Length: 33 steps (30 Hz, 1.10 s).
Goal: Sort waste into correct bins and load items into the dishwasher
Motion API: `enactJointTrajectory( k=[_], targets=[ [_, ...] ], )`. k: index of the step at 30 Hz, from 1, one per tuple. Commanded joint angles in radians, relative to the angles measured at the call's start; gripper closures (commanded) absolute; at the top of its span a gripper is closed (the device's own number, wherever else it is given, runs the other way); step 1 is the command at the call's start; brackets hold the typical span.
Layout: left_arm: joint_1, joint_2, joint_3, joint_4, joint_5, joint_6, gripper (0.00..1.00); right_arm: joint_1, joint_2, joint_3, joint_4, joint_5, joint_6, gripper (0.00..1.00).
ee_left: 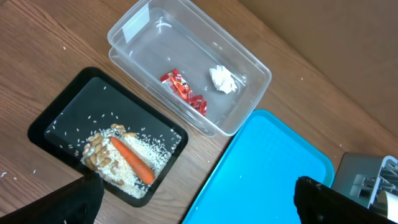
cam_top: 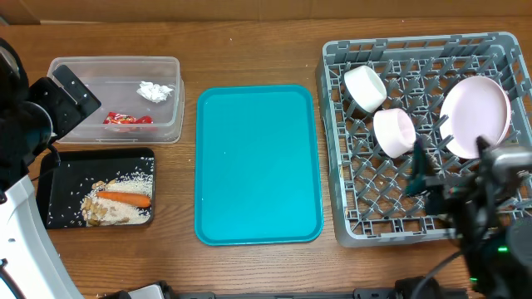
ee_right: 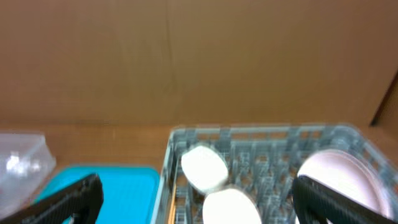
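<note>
The clear tub (cam_top: 170, 66) holds a white napkin (cam_top: 154, 91) and a red wrapper (cam_top: 127, 120); both also show in the left wrist view, the napkin (ee_left: 222, 79) and the wrapper (ee_left: 183, 91). The black tray (cam_top: 46, 178) holds beige-white scraps (cam_top: 112, 212) and an orange stick (cam_top: 125, 198). The grey dish rack (cam_top: 332, 149) holds two small white vessels (cam_top: 364, 87) (cam_top: 394, 131) and the pale plate (cam_top: 475, 116), which lies tilted. My left gripper (cam_top: 68, 98) is open and empty over the tub's left end. My right gripper (cam_top: 420, 170) is open and empty above the rack.
A large teal tray (cam_top: 258, 166) lies between the bins and the rack. Loose rice grains are scattered in the black tray (ee_left: 68, 102). A brown wall rises behind the table in the right wrist view.
</note>
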Motion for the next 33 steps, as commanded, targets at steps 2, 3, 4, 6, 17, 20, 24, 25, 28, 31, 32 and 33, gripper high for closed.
enactJointTrajectory(
  k=[2, 3, 4, 6, 17, 20, 24, 25, 28, 31, 32, 33],
  targets=[
    [0.005, -0.001, 0.006, 0.003, 0.006, -0.011, 0.0, -0.043, -0.144, -0.267, 0.135, -0.139, -0.017, 0.0],
    [0.005, -0.001, 0.006, 0.003, 0.006, -0.011, 0.0, -0.048, -0.175, -0.328, 0.169, -0.152, -0.017, 0.0],
    [0.005, -0.001, 0.006, 0.003, 0.006, -0.011, 0.0, -0.052, -0.205, -0.387, 0.199, -0.163, -0.017, 0.0],
    [0.005, -0.001, 0.006, 0.003, 0.006, -0.011, 0.0, -0.058, -0.261, -0.497, 0.263, -0.176, -0.017, 0.0],
    [0.005, -0.001, 0.006, 0.003, 0.006, -0.011, 0.0, -0.06, -0.455, -0.821, 0.539, -0.176, -0.017, 0.0],
    [0.005, -0.001, 0.006, 0.003, 0.006, -0.011, 0.0, -0.06, -0.455, -0.843, 0.559, -0.175, -0.018, 0.0],
    [0.005, -0.001, 0.006, 0.003, 0.006, -0.011, 0.0, -0.06, -0.455, -0.875, 0.575, -0.174, -0.017, 0.0],
    [0.005, -0.001, 0.006, 0.003, 0.006, -0.011, 0.0, -0.06, -0.455, -0.875, 0.577, -0.175, -0.018, 0.0],
    [0.005, -0.001, 0.006, 0.003, 0.006, -0.011, 0.0, -0.06, -0.455, -0.875, 0.575, -0.172, -0.018, 0.0],
    [0.005, -0.001, 0.006, 0.003, 0.006, -0.011, 0.0, -0.06, -0.455, -0.875, 0.575, -0.172, -0.018, 0.0],
    [0.005, -0.001, 0.006, 0.003, 0.006, -0.011, 0.0, -0.06, -0.455, -0.875, 0.575, -0.172, -0.018, 0.0],
    [0.005, -0.001, 0.006, 0.003, 0.006, -0.011, 0.0, -0.06, -0.455, -0.875, 0.575, -0.172, -0.018, 0.0]
  ],
)
